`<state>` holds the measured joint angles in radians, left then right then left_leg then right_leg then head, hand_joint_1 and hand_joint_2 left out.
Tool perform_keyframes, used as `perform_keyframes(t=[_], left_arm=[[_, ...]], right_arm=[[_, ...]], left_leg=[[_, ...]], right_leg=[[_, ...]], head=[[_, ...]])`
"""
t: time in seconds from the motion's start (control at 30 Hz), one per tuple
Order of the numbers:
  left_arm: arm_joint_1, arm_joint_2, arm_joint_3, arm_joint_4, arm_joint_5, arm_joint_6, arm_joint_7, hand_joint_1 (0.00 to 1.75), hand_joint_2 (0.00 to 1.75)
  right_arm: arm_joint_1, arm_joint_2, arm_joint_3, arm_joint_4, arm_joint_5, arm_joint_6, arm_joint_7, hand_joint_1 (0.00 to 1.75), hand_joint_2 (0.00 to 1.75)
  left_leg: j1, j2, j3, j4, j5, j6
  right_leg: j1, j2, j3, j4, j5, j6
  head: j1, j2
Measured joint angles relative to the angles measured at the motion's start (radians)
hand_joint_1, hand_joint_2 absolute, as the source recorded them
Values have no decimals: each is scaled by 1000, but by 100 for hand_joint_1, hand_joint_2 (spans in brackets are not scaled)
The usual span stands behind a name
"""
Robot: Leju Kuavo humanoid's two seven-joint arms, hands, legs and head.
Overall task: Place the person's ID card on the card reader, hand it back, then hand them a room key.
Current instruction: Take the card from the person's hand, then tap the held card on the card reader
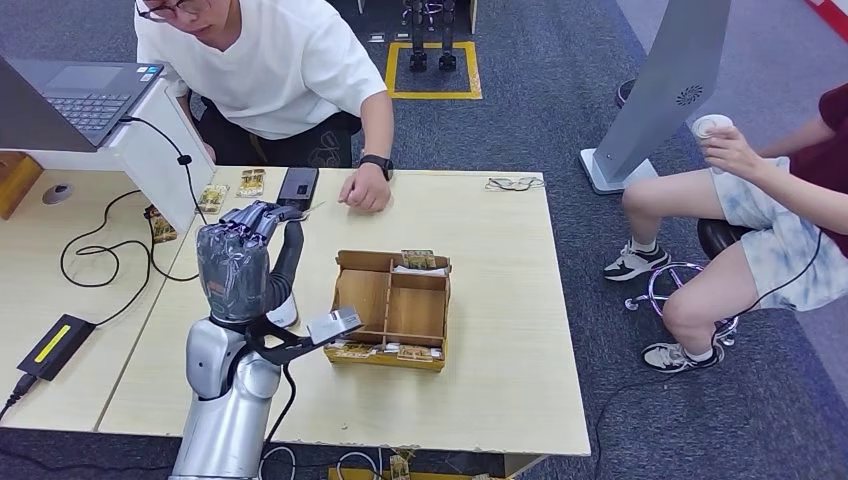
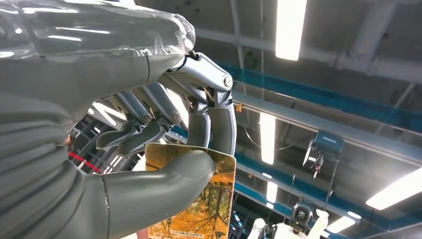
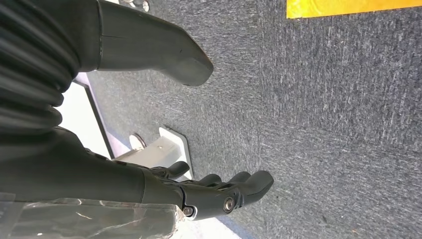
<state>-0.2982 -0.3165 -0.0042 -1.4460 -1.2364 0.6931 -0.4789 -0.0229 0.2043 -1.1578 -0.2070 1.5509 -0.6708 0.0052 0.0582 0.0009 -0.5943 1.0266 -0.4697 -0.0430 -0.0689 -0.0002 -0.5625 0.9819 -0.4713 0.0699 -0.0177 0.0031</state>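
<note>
A: Status on the left hand (image 2: 149, 129)?

B: It pinches a card (image 2: 199, 204) between thumb and fingers, raised above the tabletop (image 1: 500, 330) near the box (image 1: 392, 310). The wrist view shows an autumn-tree print on the card face, thumb laid flat across it, fingers behind the top edge.

A: ID or room key?

B: Can't tell for sure. Similar printed cards sit in the box slots, so it is likely a room key.

A: How does it handle?

B: Judging by looks: thin, stiff, light, glossy, so probably slippery. The hold is near one edge. A pinch across the flat faces, well in from the edge, should keep it from pivoting. Leave the far end free for the person to take.

A: Person?

B: Seated across the tabletop, their hand (image 1: 364, 190) rests on it near a dark device (image 1: 297, 186), possibly the reader.

A: Right hand (image 3: 219, 191)?

B: Hangs toward the carpet, fingers loosely apart, holding nothing.
</note>
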Motion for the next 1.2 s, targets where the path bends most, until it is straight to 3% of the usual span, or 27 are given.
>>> perform_keyframes(t=[0.2, 0.47, 0.7, 0.97, 1.2], left_arm=[[-1, 5, 11, 27, -58, 0, 54, 175, 175], [-23, 41, 8, 133, -173, 0, 301, 175, 175], [-35, 72, -4, 191, -182, 0, 333, 175, 175], [-58, 125, -87, 308, -197, 0, 502, 175, 175], [-72, 162, -144, 394, -191, 0, 538, 175, 175]], right_arm=[[-1, -1, 0, 0, -3, 4, -5, 0, 175], [-5, -6, 0, 0, 5, 15, 1, 0, 175], [-6, -10, 0, 0, 5, 16, 1, 0, 175], [-6, -11, 0, 0, 12, 23, 4, 0, 175], [-6, -13, 0, 0, 22, 23, 3, 0, 175]], left_leg=[[0, 0, 0, 0, 0, 0], [0, 0, 0, 0, 0, 0], [0, 0, 0, 0, 0, 0], [0, 0, 0, 0, 0, 0], [0, 0, 0, 0, 0, 0]], right_leg=[[0, 0, 0, 0, 0, 0], [0, 1, 0, 0, 0, 0], [0, 1, 0, 0, 0, 0], [0, 1, -1, 0, 0, 0], [0, 1, -1, 0, 0, 0]], head=[[0, 0], [0, 0], [0, 0], [0, 0], [0, 0]])
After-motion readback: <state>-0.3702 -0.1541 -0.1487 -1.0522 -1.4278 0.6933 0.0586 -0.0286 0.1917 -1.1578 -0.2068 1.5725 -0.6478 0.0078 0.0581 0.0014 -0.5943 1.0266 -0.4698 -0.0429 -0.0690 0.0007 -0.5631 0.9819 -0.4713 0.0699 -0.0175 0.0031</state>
